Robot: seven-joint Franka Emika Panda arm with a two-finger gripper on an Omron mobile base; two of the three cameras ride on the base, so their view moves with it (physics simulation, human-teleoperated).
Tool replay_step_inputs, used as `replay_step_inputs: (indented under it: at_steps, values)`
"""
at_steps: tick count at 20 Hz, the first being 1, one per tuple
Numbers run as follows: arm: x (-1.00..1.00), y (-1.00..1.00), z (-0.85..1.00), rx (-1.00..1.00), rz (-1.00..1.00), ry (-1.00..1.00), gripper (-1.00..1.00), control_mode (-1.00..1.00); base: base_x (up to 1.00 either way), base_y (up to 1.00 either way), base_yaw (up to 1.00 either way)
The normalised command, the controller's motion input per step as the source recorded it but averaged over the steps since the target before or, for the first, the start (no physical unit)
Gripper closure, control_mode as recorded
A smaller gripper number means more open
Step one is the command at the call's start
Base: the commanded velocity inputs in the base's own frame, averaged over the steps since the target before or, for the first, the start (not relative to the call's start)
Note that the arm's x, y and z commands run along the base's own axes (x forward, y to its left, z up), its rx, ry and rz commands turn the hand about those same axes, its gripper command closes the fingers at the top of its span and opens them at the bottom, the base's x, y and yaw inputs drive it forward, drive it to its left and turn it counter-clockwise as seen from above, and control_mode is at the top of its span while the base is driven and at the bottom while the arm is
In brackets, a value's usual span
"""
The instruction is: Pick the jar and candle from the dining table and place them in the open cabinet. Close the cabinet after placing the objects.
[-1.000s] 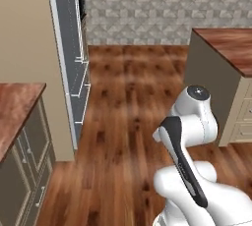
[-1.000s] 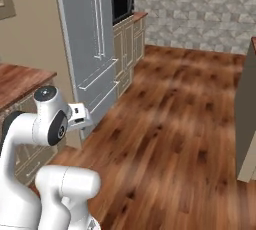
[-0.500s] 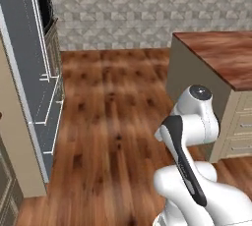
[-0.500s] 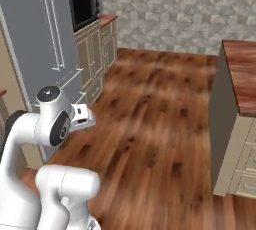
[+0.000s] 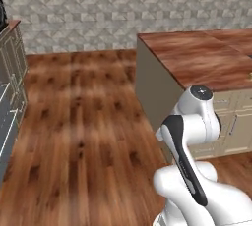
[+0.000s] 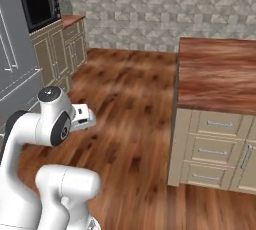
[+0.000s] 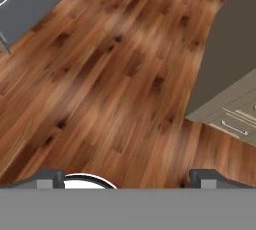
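Since a second ago the whole scene has slid leftward in both base views, so the cameras have turned with the base: the grey refrigerator (image 6: 12, 64) now sits at the left edge, and the glossy reddish-brown wood-grain counter (image 5: 206, 58) over beige drawer fronts (image 6: 212, 149) with grey bar pulls has come much nearer on the right. Its slab top runs lengthwise from left to right, parallel to the grey stone-tile wall (image 5: 123, 9). A small gold jar or candle can just be made out at the far right edge of the part of the top that shows. No writing or labels can be read anywhere. The tool (image 7: 127, 179) hangs over the orange-brown plank floor (image 7: 115, 84), its two dark tips spread wide apart with nothing between them. A black microwave (image 6: 40, 6) sits in the beige cabinetry at far left.
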Motion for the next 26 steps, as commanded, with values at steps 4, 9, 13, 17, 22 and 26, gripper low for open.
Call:
replay_step_inputs:
  at_steps: [4, 9, 13, 17, 22, 26]
  values:
    - [0.00, 0.00, 0.00, 0.00, 0.00, 0.00, -1.00, 1.00, 0.31, -0.91, -0.08]
    - [0.00, 0.00, 0.00, 0.00, 0.00, 0.00, -1.00, 1.00, 0.47, -0.93, -0.06]
    - [0.00, 0.00, 0.00, 0.00, 0.00, 0.00, -1.00, 1.00, 0.46, -0.96, -0.04]
    - [0.00, 0.00, 0.00, 0.00, 0.00, 0.00, -1.00, 1.00, 0.27, -0.98, -0.02]
    - [0.00, 0.00, 0.00, 0.00, 0.00, 0.00, -1.00, 1.00, 0.19, -0.99, -0.01]
    - [0.00, 0.00, 0.00, 0.00, 0.00, 0.00, -1.00, 1.00, 0.25, -0.88, 0.00]
